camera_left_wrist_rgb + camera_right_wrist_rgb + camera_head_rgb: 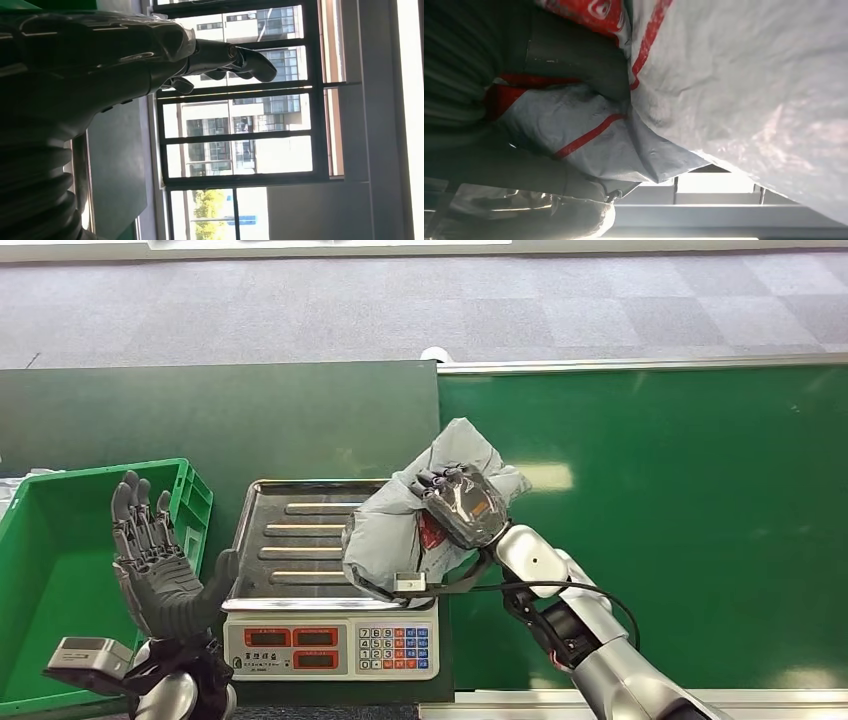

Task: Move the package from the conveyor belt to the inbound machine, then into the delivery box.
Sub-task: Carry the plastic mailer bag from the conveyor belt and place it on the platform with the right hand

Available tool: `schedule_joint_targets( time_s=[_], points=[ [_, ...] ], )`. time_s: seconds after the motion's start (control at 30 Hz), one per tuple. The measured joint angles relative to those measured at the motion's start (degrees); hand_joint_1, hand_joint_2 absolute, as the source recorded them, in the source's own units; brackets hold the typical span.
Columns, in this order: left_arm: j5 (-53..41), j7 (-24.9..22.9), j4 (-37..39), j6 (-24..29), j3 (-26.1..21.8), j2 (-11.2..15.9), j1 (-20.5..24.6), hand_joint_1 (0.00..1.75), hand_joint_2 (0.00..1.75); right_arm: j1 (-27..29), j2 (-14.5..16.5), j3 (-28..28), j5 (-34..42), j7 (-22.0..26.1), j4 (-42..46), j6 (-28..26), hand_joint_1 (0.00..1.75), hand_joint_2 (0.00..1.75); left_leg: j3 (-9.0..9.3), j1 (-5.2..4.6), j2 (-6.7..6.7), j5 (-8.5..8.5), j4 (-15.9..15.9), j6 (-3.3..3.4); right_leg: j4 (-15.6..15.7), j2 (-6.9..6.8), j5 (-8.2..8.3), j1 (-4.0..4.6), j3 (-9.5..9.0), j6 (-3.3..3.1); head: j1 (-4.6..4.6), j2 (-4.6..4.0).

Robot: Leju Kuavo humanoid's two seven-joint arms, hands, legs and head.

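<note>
The grey package is grasped from above by the right hand and held over the right edge of the scale tray. The tray's centre lies to its left. The left hand is raised, fingers spread, nothing held, beside the green box.

The grey package, held in the right hand, hung over the right edge of the scale's ribbed steel tray, whose left and middle lay bare. The left hand, fingers spread and raised, stood between the tray and the green bin, just beside the bin's right wall. To the right, the conveyor belt lay bare.
</note>
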State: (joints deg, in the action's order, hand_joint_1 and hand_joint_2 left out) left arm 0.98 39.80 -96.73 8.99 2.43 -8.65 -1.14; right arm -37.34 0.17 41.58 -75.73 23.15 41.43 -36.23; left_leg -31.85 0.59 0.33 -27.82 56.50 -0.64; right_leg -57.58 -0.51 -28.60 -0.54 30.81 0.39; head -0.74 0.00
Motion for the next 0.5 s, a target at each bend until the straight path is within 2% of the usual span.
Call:
schedule_joint_targets(
  time_s=[0.23, 0.5],
  points=[
    [0.0, 0.0, -0.1, -0.6, -0.2, -0.2, 0.0, 0.0, 1.75, -3.3, 4.5, 3.5, -2.0, -1.6, -8.3, -2.9, 1.75, 1.75, 0.02, 0.0, 0.02, 0.0, 0.0, 0.0, 0.0, 0.03, 0.0, 0.0, 0.02, 0.0, 0.01, 0.0],
    [0.1, 0.0, 0.4, -1.7, -0.2, -0.3, 0.3, 0.0, 1.75, -3.8, 7.9, 4.8, -4.7, -1.5, -8.4, -3.3, 1.75, 1.75, 0.02, 0.0, 0.02, 0.0, 0.0, 0.0, 0.0, 0.03, 0.0, 0.0, 0.04, 0.0, 0.01, 0.0]
  ],
)
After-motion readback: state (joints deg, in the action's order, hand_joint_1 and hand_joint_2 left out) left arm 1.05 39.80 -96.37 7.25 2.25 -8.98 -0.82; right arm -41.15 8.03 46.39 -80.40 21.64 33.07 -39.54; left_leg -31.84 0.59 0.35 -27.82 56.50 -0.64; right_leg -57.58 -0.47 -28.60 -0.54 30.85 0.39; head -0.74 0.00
